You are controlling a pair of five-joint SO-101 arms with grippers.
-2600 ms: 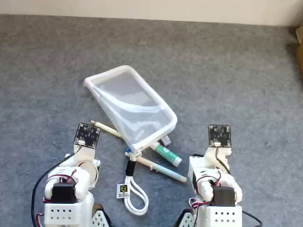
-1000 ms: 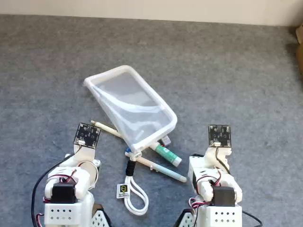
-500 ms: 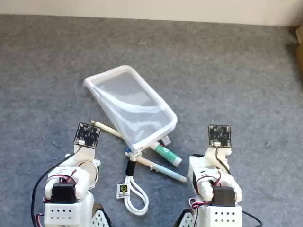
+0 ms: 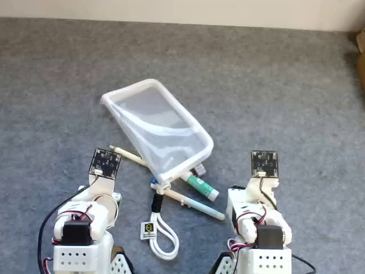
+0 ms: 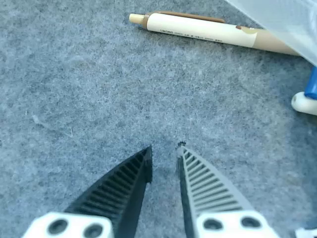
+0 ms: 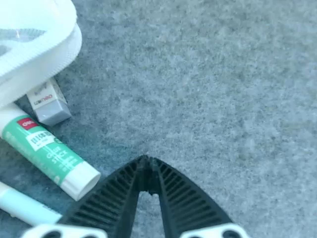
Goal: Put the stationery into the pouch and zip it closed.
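A translucent white pouch (image 4: 157,128) lies on the grey carpet, its edge (image 6: 34,34) also in the right wrist view. A cream pen (image 4: 128,154) (image 5: 213,32) pokes out from under its left side. A green glue stick (image 4: 199,186) (image 6: 44,148), a small eraser (image 4: 199,169) (image 6: 47,104) and a pale blue pen (image 4: 194,204) (image 6: 25,208) lie by its near corner. My left gripper (image 5: 164,151) hovers slightly open over bare carpet, short of the cream pen. My right gripper (image 6: 147,166) is shut, empty, just right of the glue stick.
The pouch's white looped strap (image 4: 161,231) with a black band and a tag lies between the two arm bases. A cardboard box corner (image 4: 360,57) sits at the right edge. Carpet stretches open to the far side and right.
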